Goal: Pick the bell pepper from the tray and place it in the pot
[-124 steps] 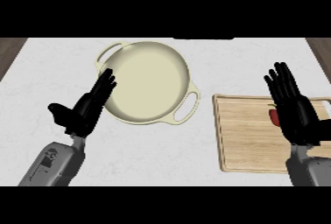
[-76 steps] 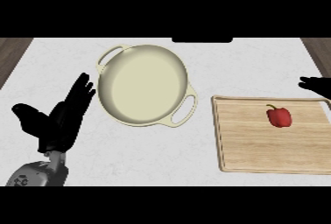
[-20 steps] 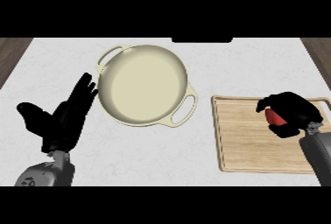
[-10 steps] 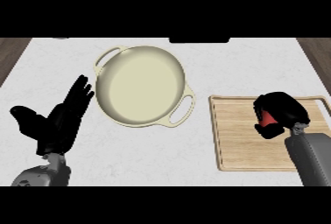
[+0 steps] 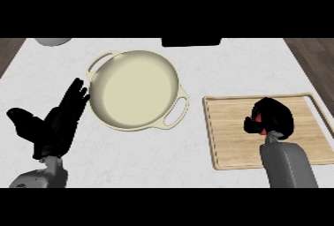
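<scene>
Right hand (image 5: 272, 117) over the tray (image 5: 228, 145), fingers curled round the pepper (image 5: 258, 118); only a sliver of red visible between the fingers and thumb. Whether lifted clear of the tray surface or resting on it: cannot tell. Grey forearm entering from the lower edge, covering the tray's near right part.

Left hand (image 5: 55, 126) at the view's left, open, fingers straight and pointing up, thumb spread to the left. Holding nothing. Fingertips just beside the pot's (image 5: 134, 90) left rim; contact not discernible.

Pot cream-coloured, interior bare, one loop handle at upper left, one at lower right. Lower-right handle near the tray's left edge, with a narrow strip of counter (image 5: 195, 66) between. Tray wooden, raised rim, left half uncovered.

Open white counter below the pot and between both forearms. Further open counter above the tray, to the right of the pot. Dark block (image 5: 190, 42) at the top edge above the pot; pale rounded item (image 5: 52, 41) at the top left corner. Brown strips at the far left and right edges past the counter.
</scene>
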`<state>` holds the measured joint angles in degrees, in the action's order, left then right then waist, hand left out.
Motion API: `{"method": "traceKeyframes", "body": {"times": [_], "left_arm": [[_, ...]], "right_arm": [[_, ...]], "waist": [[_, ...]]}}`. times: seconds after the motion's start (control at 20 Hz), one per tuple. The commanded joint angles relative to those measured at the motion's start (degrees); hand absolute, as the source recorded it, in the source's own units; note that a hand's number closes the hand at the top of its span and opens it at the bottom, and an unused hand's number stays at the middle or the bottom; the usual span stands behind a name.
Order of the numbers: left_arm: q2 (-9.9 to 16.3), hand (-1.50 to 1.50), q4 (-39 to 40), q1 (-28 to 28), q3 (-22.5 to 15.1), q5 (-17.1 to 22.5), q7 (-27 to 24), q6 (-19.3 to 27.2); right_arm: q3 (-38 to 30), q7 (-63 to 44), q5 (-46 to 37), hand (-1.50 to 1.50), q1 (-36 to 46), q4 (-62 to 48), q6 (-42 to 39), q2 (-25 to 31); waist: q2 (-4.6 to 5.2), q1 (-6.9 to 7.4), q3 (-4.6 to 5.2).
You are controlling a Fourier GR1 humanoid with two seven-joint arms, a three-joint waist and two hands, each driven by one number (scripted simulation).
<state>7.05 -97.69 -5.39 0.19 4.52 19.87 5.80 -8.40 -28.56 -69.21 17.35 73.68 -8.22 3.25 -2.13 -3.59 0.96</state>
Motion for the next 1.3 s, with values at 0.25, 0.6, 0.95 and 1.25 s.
{"method": "traceKeyframes", "body": {"times": [0.25, 0.6, 0.95, 1.25], "left_arm": [[-0.68, 0.00, 0.94, -0.89, -1.26, 0.11, 0.46, -0.58], [-0.67, 0.00, 1.99, -3.12, -2.86, -0.36, 0.32, -1.84], [-2.07, 0.00, 3.38, -4.51, -4.91, -0.48, 0.59, -2.44], [-2.15, 0.00, 2.28, -6.04, -5.19, -0.19, 1.09, -2.75]], "right_arm": [[8.66, -30.37, -7.38, 1.50, 5.57, 9.47, 9.14, -3.20], [23.07, -46.61, -18.04, 1.50, 16.75, 14.94, 5.16, -3.24], [29.75, -55.46, -21.64, 1.50, 31.15, 15.14, -0.82, -3.23], [25.28, -56.60, -19.87, 1.50, 38.94, 10.81, -4.59, -3.22]], "waist": [[-0.29, 3.47, -0.28], [0.16, 6.63, -0.14], [1.29, 9.47, -0.36], [1.64, 10.78, -0.56]]}}
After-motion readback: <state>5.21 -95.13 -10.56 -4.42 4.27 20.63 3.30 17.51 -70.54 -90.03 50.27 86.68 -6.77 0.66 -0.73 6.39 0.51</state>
